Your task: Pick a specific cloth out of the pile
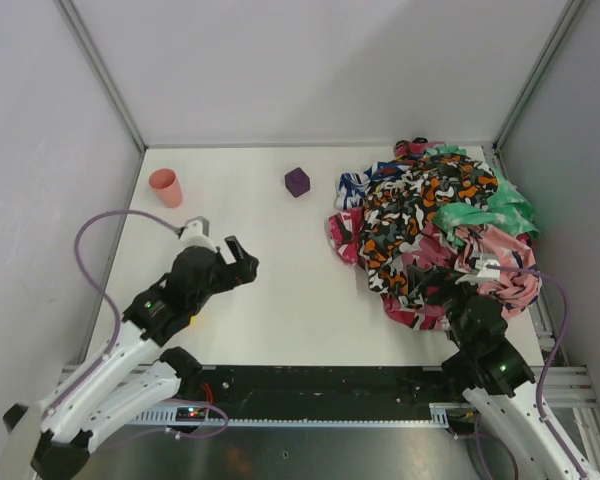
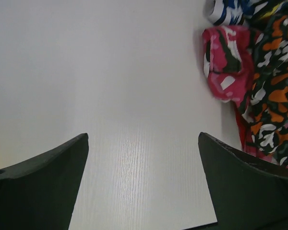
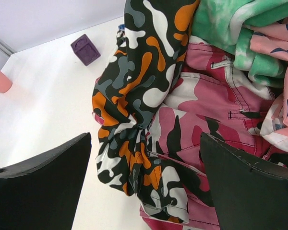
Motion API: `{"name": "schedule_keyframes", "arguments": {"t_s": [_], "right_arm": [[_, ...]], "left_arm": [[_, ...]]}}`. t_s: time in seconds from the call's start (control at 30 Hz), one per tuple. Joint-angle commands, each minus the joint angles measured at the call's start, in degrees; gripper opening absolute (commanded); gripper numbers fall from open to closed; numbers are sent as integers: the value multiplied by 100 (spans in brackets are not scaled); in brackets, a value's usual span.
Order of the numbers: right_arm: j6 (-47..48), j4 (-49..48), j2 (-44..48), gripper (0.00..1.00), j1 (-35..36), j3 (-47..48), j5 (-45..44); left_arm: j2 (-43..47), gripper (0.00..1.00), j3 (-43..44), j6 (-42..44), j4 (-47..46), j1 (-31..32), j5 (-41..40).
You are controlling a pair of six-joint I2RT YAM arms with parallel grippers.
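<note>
The pile [image 1: 430, 220] of patterned fabrics lies at the right of the white table. It shows orange-black-white [image 3: 134, 86], pink camouflage [image 3: 206, 105] and green [image 3: 225, 24] cloths. The plain red cloth is almost wholly hidden. Only a thin red strip [image 2: 238, 125] peeks out under the orange-black-white edge. My right gripper [image 1: 448, 288] is open over the pile's near edge, its jaws [image 3: 146, 136] straddling orange-black-white and pink folds without holding them. My left gripper [image 1: 242, 262] is open and empty over bare table [image 2: 143, 136], left of the pile [image 2: 273, 96].
A purple cube [image 1: 297, 181] stands at the back centre and also shows in the right wrist view [image 3: 85, 49]. A pink cup [image 1: 165, 187] stands at the back left. Grey walls enclose the table on three sides. The pile reaches the right wall.
</note>
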State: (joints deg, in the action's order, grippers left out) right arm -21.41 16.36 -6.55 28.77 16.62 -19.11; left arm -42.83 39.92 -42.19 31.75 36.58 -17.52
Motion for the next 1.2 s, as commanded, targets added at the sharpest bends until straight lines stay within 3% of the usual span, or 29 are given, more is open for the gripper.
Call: {"name": "schedule_keyframes", "arguments": {"t_s": [0.0, 0.23, 0.37, 0.53, 0.8, 1.03, 1.17], "right_arm": [[-49, -293, 167, 99, 22, 30, -104], [69, -582, -40, 99, 14, 404, 467], [46, -47, -959, 99, 27, 1313, 695], [-29, 666, -2963, 99, 170, 2428, 517], [169, 1359, -6347, 99, 913, 3811, -822], [396, 1260, -8748, 99, 497, 4491, -309], [401, 1328, -9985, 98, 427, 4969, -481]], "left_arm": [[772, 100, -240, -120, -109, 21, -637], [880, 100, -312, -149, -108, 18, -807], [563, 100, -229, -133, -100, 22, -806], [262, 100, -174, -127, -102, 24, -880], [221, 100, -246, -19, -96, 11, -1011], [255, 100, -320, 0, -94, 5, -1140], [237, 100, -342, 18, -97, -3, -1212]]}}
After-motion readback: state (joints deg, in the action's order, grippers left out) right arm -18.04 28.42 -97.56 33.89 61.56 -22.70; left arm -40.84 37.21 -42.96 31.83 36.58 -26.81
